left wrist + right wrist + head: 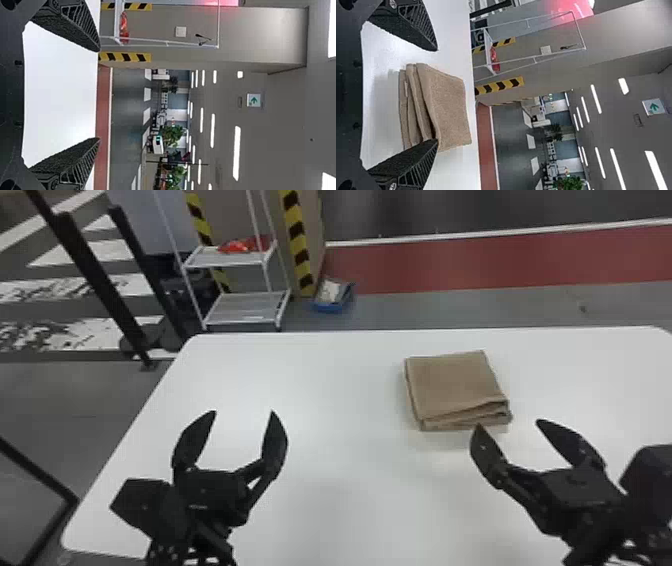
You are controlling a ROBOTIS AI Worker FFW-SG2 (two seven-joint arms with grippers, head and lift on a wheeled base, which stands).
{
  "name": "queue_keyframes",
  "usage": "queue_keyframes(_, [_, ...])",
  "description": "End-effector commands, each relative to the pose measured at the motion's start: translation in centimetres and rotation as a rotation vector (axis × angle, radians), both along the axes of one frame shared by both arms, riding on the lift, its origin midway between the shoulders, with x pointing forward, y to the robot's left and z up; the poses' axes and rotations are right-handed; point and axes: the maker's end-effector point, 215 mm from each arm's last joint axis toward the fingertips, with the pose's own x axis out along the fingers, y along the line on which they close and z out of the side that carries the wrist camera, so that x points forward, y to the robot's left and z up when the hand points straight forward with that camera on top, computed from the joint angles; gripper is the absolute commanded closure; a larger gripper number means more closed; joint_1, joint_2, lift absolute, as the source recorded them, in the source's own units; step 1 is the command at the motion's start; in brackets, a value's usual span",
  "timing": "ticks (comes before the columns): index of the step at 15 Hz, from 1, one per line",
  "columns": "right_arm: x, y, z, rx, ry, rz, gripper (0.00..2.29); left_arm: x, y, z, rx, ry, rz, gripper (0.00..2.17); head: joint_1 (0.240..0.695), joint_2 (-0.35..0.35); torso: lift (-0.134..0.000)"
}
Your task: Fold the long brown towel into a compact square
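From my remote station I log the brown cloth towel lying folded into a compact, roughly square stack on the white, smooth-topped table, toward the robot's right and nearer the far edge than the near one. Its upper face looks mostly flat; on the side nearest the robot several layers show, slightly uneven, parting a little toward the right corner. My left gripper, with two flat black fingers, is over the left part of the table, well apart from the towel. Its fingers are spread wide and have hold of nothing. My right gripper, of the same black build, is at the towel's near right corner, its fingers likewise spread wide and empty. In the right wrist view, one fingertip of this right gripper overlaps the layered edge; I cannot tell whether it touches the cloth. Surroundings, noted from the head view: beyond the table's far edge, toward the left, a white metal rack with a red item on its upper shelf; black-and-yellow striped tape beside it; a blue bin on the floor; a dull red floor band farther right.
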Motion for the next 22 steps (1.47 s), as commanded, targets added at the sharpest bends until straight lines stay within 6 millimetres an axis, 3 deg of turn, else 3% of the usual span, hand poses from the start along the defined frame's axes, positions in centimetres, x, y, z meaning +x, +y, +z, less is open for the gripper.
queue_keyframes(1, [-0.9,-0.3,0.7,0.003,-0.028,-0.013,0.07,0.0,-0.5,-0.2,0.000,0.004,-0.006,0.09,0.695,0.188,-0.119])
queue_keyframes(8, [-1.6,-1.7,1.7,-0.001,-0.064,-0.042,0.07,0.0,-0.8,-0.4,0.016,0.013,-0.006,0.09,0.695,0.164,-0.119])
queue_keyframes(22, [-1.8,-1.6,2.6,0.010,-0.093,-0.049,0.07,-0.2,-0.6,-0.5,0.005,0.020,-0.008,0.08,0.695,0.161,-0.119])
